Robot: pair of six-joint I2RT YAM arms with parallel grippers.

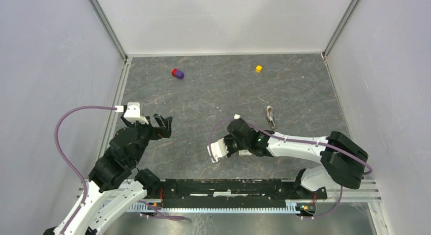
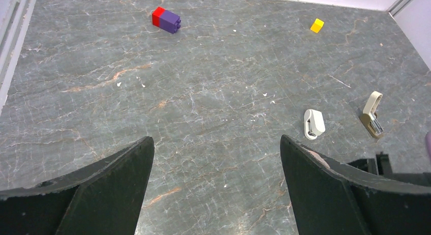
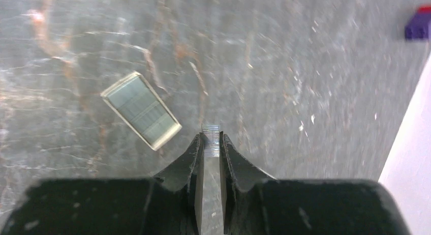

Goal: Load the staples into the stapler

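The stapler [image 1: 270, 116] lies open on the grey mat, a cream arm hinged up from a base with grey metal inside; it also shows in the left wrist view [image 2: 372, 115]. My right gripper [image 3: 210, 141] is shut on a short strip of staples [image 3: 211, 136] and hangs low over the mat, left of the stapler [image 1: 227, 143]. An open box of staples [image 3: 141, 110] lies just left of its tips. My left gripper [image 2: 216, 143] is open and empty, well left of the stapler [image 1: 163, 124].
A small white object [image 1: 237, 116] lies between my right gripper and the stapler, also in the left wrist view [image 2: 314, 124]. A red-and-purple block [image 1: 177, 73] and a yellow cube [image 1: 258, 68] sit near the back wall. White walls enclose the mat on three sides.
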